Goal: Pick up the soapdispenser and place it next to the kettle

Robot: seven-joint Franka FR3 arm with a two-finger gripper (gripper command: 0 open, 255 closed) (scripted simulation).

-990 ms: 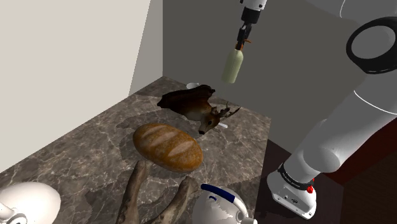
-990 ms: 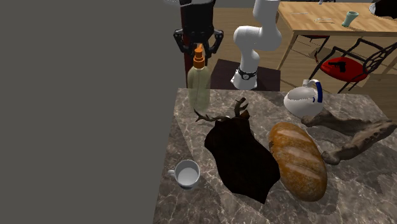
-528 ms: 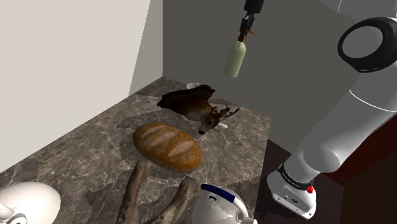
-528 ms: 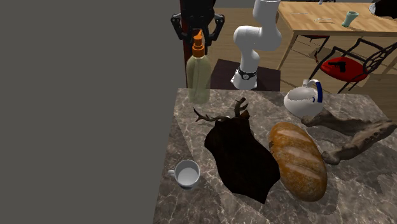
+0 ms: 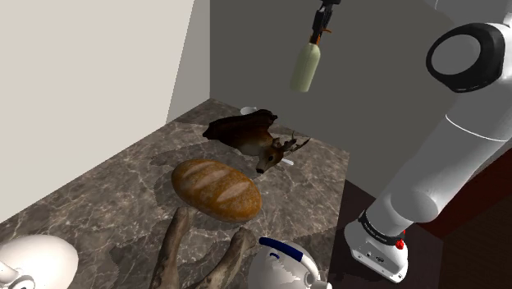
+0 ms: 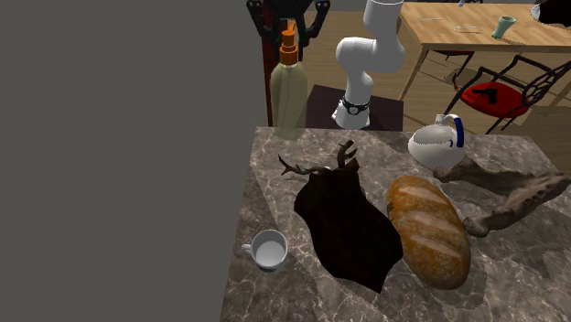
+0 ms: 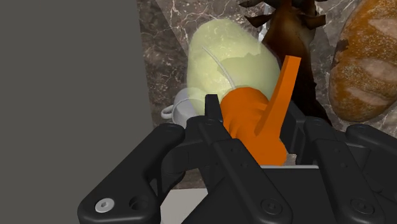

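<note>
Sitting nearest in the shoulder view: white kettle (image 5: 283, 264) w/ blue handle, driftwood (image 5: 193, 250) just beside it, then bread loaf (image 5: 216, 189), then deer-head mount (image 5: 250, 135). Farthest, high over the marble counter's (image 5: 123, 193) far end, the gripper (image 5: 318, 29) is clamping the orange pump of the pale-green soap dispenser (image 5: 303, 69), bottle hanging below. Step in hand, prob. the carry. Next move is calling for travel over deer & loaf, then lowering upright by the kettle; tight spot.

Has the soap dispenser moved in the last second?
Yes. The soap dispenser has gone upward, away from the deer figure, in the second exterior view.
</note>
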